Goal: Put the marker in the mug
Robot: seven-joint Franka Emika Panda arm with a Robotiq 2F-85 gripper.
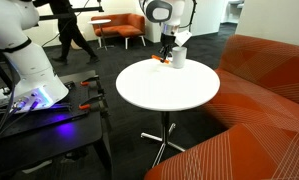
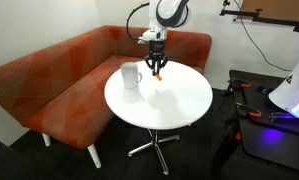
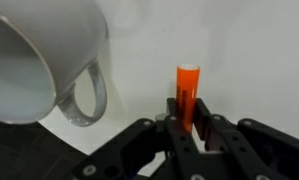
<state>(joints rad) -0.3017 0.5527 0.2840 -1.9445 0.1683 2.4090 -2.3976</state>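
The orange marker (image 3: 187, 92) stands clamped between my gripper's (image 3: 188, 128) black fingers in the wrist view. In both exterior views the gripper (image 2: 156, 66) hangs low over the round white table (image 2: 174, 100), with the marker (image 2: 158, 74) sticking out below the fingers. The white mug (image 2: 131, 76) stands on the table just beside the gripper, handle toward it. In the wrist view the mug (image 3: 39, 60) fills the upper left, its loop handle (image 3: 87, 95) near the marker. In an exterior view the mug (image 1: 178, 58) is right next to the gripper (image 1: 166, 52).
An orange-red sofa (image 2: 59, 85) wraps behind the table and shows at the right in an exterior view (image 1: 264, 100). A dark cart with tools (image 2: 274, 125) and the base of my white arm (image 1: 24, 60) stand beside the table. A person (image 1: 69, 30) walks in the background.
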